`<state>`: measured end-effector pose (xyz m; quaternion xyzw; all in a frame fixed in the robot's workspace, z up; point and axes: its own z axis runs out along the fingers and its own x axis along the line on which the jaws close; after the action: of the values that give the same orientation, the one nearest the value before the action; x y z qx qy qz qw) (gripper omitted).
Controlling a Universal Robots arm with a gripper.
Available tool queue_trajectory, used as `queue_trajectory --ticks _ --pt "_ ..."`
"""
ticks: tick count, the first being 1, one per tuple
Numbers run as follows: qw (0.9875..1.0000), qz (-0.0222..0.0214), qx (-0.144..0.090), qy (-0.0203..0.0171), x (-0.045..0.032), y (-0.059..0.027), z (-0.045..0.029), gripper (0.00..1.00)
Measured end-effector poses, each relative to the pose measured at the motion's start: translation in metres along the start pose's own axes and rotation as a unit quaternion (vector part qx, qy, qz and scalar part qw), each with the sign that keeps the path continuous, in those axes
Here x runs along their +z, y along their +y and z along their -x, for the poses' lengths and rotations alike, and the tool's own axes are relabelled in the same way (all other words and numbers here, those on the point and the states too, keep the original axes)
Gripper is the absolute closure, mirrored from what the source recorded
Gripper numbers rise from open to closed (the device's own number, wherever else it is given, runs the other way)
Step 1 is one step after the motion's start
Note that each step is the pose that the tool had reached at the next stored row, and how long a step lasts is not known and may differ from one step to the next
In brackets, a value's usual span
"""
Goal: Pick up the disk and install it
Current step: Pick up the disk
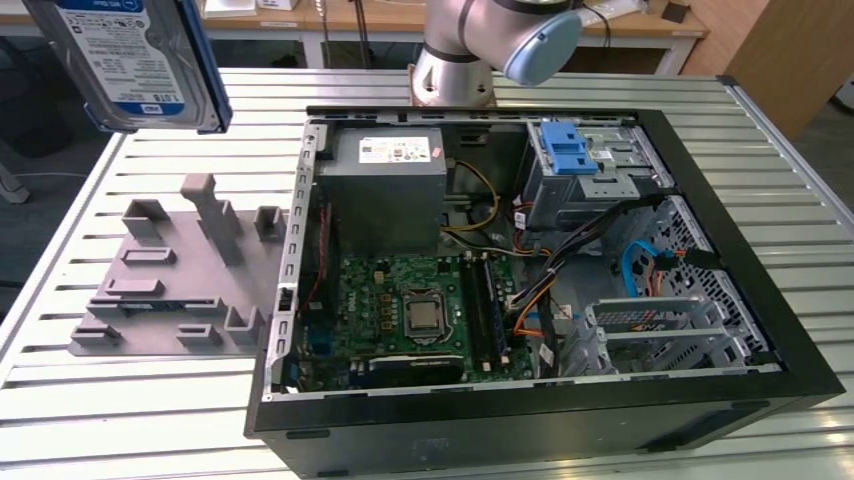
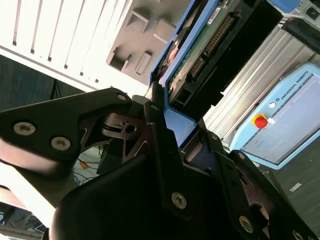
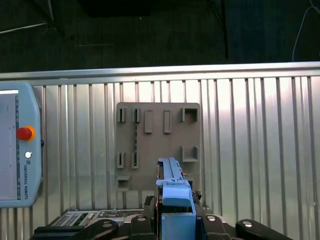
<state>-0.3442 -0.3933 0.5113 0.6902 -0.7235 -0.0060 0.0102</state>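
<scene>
The disk (image 1: 134,60), silver with a blue-and-white label and a blue frame, hangs upright high above the table at the exterior view's left. In the second wrist view my gripper (image 2: 162,107) is shut on the disk (image 2: 200,55), whose green board and blue edge run out past the black fingers (image 2: 155,135). The first wrist view looks along the disk's blue edge (image 3: 174,192) from my gripper (image 3: 176,212), straight down at the grey fixture plate (image 3: 157,145).
The grey fixture plate (image 1: 174,280) with upright pegs lies on the slatted table beside the open computer case (image 1: 534,290). A drive cage with a light-blue latch (image 1: 567,150) sits at the case's far corner. The arm's base (image 1: 454,70) stands behind it. A teach pendant (image 3: 15,150) rests on the table.
</scene>
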Motion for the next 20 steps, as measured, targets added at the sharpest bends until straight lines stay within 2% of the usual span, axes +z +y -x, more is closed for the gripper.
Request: queue_trajectory --ticks 12,17,20 --pt "1.0000 0.0000 0.000 0.0000 -0.0003 -0.0313 -0.0137 0.64" --pt "1.0000 0.0000 0.000 0.0000 -0.0003 -0.0466 -0.0157 0.64" --pt "1.0000 -0.0010 0.000 0.0000 -0.0004 -0.0525 -0.0167 0.64"
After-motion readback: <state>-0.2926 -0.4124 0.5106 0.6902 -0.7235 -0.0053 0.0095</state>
